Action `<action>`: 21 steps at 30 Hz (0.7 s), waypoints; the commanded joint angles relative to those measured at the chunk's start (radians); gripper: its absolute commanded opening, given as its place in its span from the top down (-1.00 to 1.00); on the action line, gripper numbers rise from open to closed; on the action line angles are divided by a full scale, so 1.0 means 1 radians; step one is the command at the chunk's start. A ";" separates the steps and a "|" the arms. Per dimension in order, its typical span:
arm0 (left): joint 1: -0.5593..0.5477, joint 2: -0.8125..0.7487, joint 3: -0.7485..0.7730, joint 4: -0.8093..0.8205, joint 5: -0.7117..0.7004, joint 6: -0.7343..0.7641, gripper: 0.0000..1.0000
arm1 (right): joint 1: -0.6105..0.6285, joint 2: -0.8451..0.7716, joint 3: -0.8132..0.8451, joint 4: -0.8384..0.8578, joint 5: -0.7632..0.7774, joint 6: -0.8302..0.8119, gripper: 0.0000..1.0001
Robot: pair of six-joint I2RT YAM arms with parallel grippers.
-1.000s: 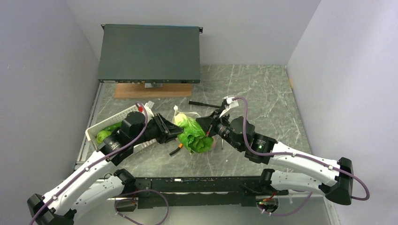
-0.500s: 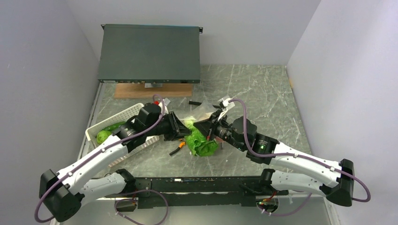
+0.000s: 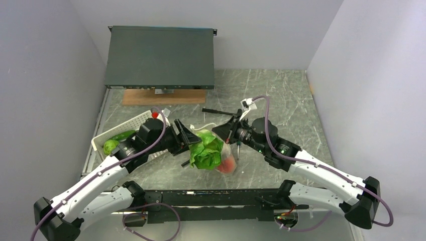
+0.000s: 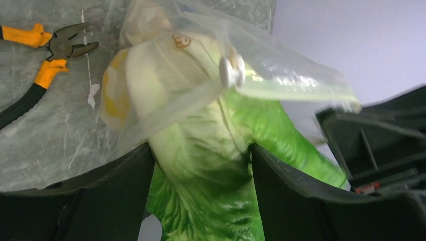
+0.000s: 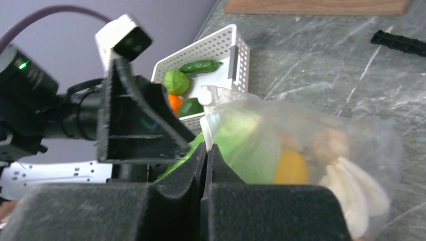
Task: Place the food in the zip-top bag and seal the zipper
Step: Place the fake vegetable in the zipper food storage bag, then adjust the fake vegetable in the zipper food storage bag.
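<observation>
- Comparing the top view with half a second ago, you'll see the zip-top bag has shifted between the arms. The peach now shows red in its near corner, low over the surface.
- Left wrist: your left tool is opening against the green leafy piece. Its top sits under the bag mouth, and the zipper is unsealed.
- Right wrist: the right tool pinches the bag's mouth edge, with the lemon and mushroom cluster inside. Judgement: the leaf needs pushing deeper before you seal.
</observation>
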 commanded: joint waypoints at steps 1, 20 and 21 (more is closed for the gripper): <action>0.000 -0.070 0.086 -0.050 -0.031 0.061 -0.52 | -0.099 0.004 0.016 0.043 -0.172 0.145 1.00; -0.038 -0.131 -0.081 -0.022 0.005 0.182 0.30 | -0.204 0.020 0.027 0.036 -0.311 0.220 1.00; -0.052 -0.118 -0.077 -0.030 -0.011 0.188 0.30 | -0.209 0.019 0.027 0.037 -0.315 0.223 1.00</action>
